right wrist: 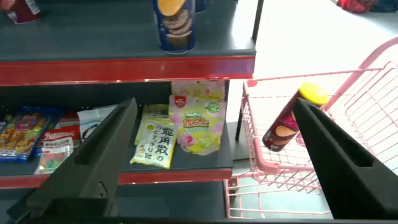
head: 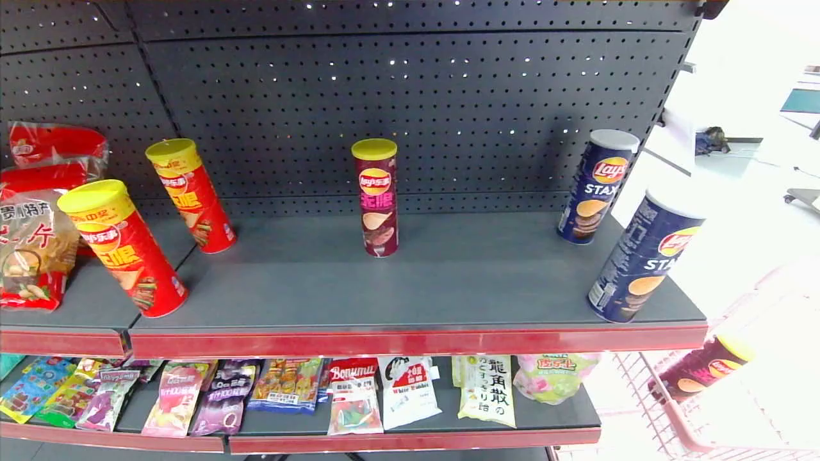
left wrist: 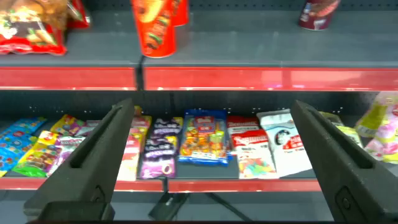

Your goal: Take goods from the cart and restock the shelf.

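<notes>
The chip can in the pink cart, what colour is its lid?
Yellow lid on a maroon can, clearest in the right wrist view.

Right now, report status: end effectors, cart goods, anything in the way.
Left end effector and right end effector open, empty. Maroon can leaning in pink cart, ungrasped. Top shelf has free space; no obstruction seen.

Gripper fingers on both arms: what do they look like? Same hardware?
Yes, they match. The left gripper and right gripper each have two long, flat, matte dark-grey fingers that taper toward the tips, with a stepped ridge along the inner edge.
</notes>
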